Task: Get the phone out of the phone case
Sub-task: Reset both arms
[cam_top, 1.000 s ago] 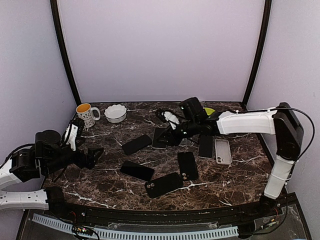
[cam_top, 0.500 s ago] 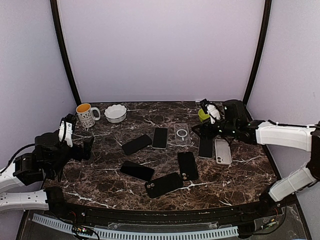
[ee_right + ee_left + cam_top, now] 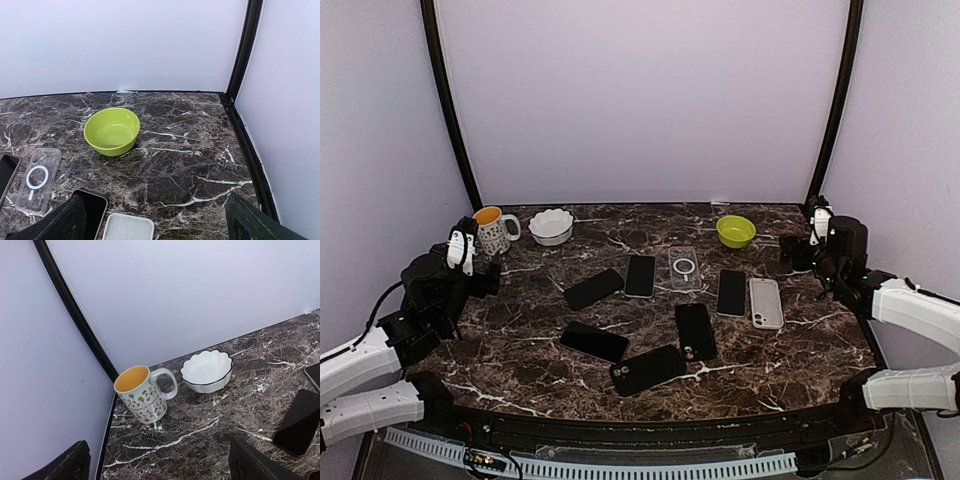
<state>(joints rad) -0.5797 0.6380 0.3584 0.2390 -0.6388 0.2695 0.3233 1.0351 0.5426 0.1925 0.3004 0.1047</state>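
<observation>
left gripper (image 3: 475,262) and right gripper (image 3: 805,235) are hovering empty, jaws apart, at the counter (image 3: 800,350) sides, the clear case (image 3: 684,267) lying front-to-back nearer the right one, a phone (image 3: 640,275) just beside it.

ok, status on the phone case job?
Left hand open, empty, near the mug. Right hand open, empty, near the green bowl. Clear case lies flat and empty, black phone beside it. Nothing blocking either.

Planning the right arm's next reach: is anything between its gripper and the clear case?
Nothing directly. The right gripper is open, off to the right; the path to the clear case runs between the green bowl and a flat phone.
</observation>
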